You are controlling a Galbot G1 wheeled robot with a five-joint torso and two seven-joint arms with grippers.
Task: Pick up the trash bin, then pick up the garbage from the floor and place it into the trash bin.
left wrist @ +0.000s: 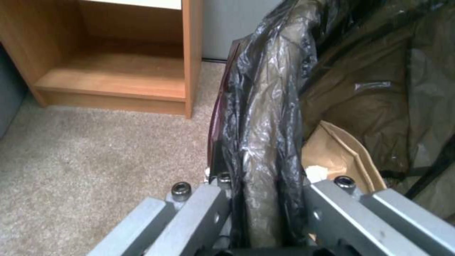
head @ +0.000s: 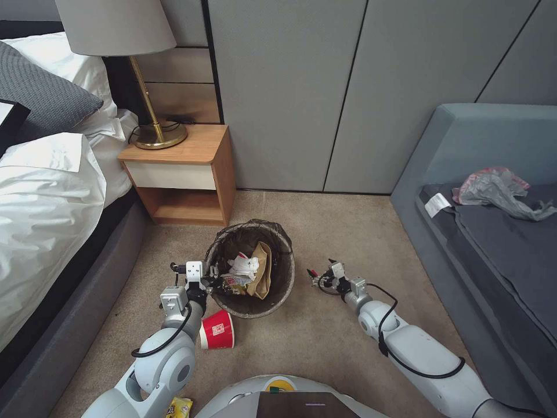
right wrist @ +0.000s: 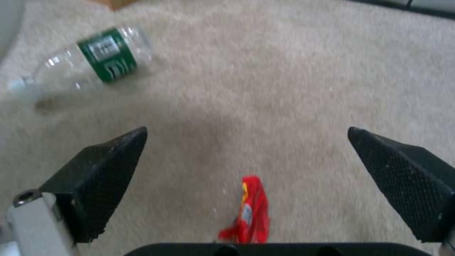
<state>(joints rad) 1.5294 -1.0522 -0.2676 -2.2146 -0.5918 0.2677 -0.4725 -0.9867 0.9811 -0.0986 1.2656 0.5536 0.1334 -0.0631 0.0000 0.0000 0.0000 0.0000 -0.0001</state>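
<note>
Left gripper (left wrist: 258, 199) clamps trash bin (head: 284, 290) rim.

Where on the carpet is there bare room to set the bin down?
Bare carpet lies between the trash bin and the sofa, beyond the right hand, and before the nightstand. It is crowded at the left hand, on the bin's rim: a red paper cup lies beside it.

Trash bin (head: 250, 273) held upright above carpet, dark liner, holding brown bag (head: 262, 268), tissue; red cup (head: 217, 330) beside.
</note>
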